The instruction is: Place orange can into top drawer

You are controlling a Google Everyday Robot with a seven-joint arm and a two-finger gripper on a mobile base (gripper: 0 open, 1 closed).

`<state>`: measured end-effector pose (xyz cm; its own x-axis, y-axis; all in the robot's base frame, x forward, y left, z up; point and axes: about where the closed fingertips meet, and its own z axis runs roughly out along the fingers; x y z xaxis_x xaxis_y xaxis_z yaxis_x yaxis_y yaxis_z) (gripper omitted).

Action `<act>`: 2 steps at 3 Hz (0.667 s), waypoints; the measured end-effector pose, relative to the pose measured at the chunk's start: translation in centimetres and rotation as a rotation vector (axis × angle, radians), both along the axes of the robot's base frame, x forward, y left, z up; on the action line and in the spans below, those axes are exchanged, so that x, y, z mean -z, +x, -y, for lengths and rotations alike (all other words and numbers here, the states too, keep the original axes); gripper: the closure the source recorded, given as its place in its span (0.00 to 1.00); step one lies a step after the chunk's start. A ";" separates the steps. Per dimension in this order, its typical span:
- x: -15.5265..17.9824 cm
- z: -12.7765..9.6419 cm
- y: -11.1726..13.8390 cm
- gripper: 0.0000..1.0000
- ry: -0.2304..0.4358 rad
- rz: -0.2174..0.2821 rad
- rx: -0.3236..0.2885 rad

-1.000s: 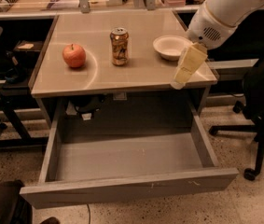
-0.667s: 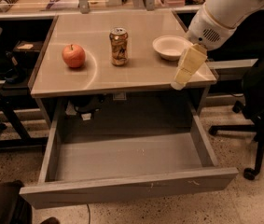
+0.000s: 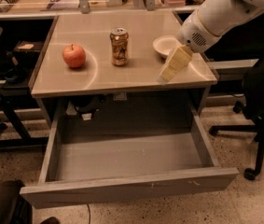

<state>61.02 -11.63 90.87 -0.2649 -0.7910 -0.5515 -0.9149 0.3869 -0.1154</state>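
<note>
The orange can is standing upright on the beige tabletop, about midway across it, with its silver top catching the light. On the camera's left of it, a red apple is sitting apart from the can. On the camera's right, a small white bowl is resting near the tabletop's far right side.

The white arm is reaching in from the upper right of the view, and its cream-coloured gripper is hanging over the near right part of the tabletop. It is tilting down toward the camera's left, just in front of the bowl. The gripper is standing well apart from the can, with bare tabletop lying between them. Whether the gripper is clenched or released, I cannot tell from here, and whether its tip is touching the tabletop I cannot tell either.

Below the tabletop, the top drawer is standing pulled wide open. Its flat grey floor is showing, its low side walls are running back under the tabletop, and its long plain front panel is facing the camera. The can is sitting up on the tabletop, not in the drawer.

A dark office chair is standing on the speckled floor at the right edge of the view.
</note>
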 end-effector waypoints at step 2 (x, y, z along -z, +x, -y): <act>1.3 -4.8 7.6 0.00 0.146 0.004 0.006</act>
<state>68.59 -6.81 89.56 -0.2665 -0.7007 -0.6619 -0.9122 0.4050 -0.0615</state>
